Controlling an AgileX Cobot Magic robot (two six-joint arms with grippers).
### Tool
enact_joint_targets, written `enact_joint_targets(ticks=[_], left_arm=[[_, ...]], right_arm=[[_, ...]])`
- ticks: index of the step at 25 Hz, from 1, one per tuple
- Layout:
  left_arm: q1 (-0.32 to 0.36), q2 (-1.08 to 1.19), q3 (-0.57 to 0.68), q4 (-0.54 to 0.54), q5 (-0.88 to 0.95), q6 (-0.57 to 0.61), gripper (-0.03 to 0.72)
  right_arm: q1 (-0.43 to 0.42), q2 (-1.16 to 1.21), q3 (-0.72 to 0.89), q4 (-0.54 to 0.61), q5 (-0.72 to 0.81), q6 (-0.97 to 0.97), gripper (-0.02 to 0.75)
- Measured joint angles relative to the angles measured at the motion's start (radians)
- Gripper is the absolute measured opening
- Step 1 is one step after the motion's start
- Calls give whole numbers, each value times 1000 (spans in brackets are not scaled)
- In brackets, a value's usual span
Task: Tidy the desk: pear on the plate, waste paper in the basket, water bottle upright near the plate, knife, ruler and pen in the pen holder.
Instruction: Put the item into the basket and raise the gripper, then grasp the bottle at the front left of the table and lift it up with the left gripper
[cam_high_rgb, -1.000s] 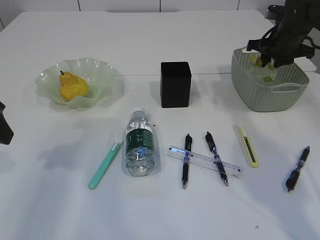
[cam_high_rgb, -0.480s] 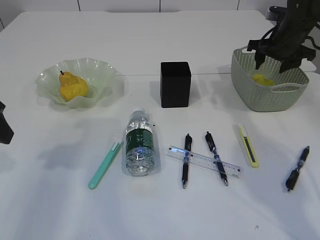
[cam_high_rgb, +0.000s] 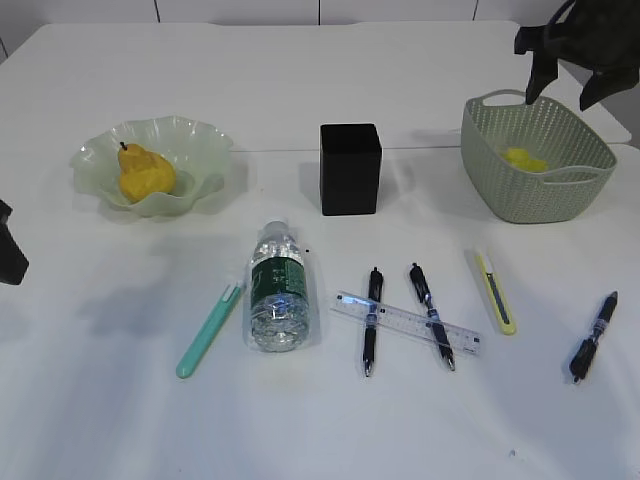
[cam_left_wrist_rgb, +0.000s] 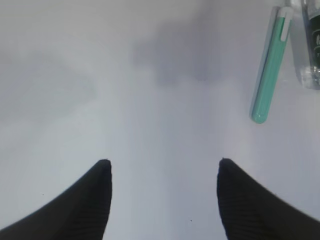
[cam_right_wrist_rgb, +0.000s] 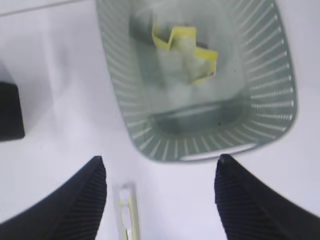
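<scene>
The yellow pear (cam_high_rgb: 145, 175) lies on the pale green plate (cam_high_rgb: 200, 140). Crumpled yellow waste paper (cam_high_rgb: 523, 159) (cam_right_wrist_rgb: 185, 47) rests inside the green basket (cam_high_rgb: 535, 195) (cam_right_wrist_rgb: 125, 100). My right gripper (cam_high_rgb: 562, 95) (cam_right_wrist_rgb: 160, 160) hangs open and empty above the basket. The water bottle (cam_high_rgb: 276, 290) lies on its side beside a teal knife (cam_high_rgb: 210, 328) (cam_left_wrist_rgb: 270, 65). A clear ruler (cam_high_rgb: 405, 323) lies across two pens (cam_high_rgb: 371, 320). The black pen holder (cam_high_rgb: 350, 168) stands mid-table. My left gripper (cam_left_wrist_rgb: 162, 162) is open over bare table at the left edge.
A yellow knife (cam_high_rgb: 496, 291) (cam_right_wrist_rgb: 127, 212) lies in front of the basket, and a third pen (cam_high_rgb: 594, 337) lies at the far right. The table's white top continues below the items.
My right gripper opened, dropped the yellow paper into the basket and rose above it. The left arm has not moved.
</scene>
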Motion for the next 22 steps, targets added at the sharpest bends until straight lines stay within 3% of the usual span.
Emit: enact_joint_targets(ticks=[7, 17, 22], left_arm=[[0, 0, 0, -2, -8, 0, 463], [0, 0, 0, -2, -149, 0, 458], [-21, 0, 0, -88, -157, 0, 461]], right_arm=[[33, -152, 200, 43, 54, -76, 485], [147, -474, 724, 40, 34, -107, 483], [152, -620, 919, 30, -1, -108, 482]])
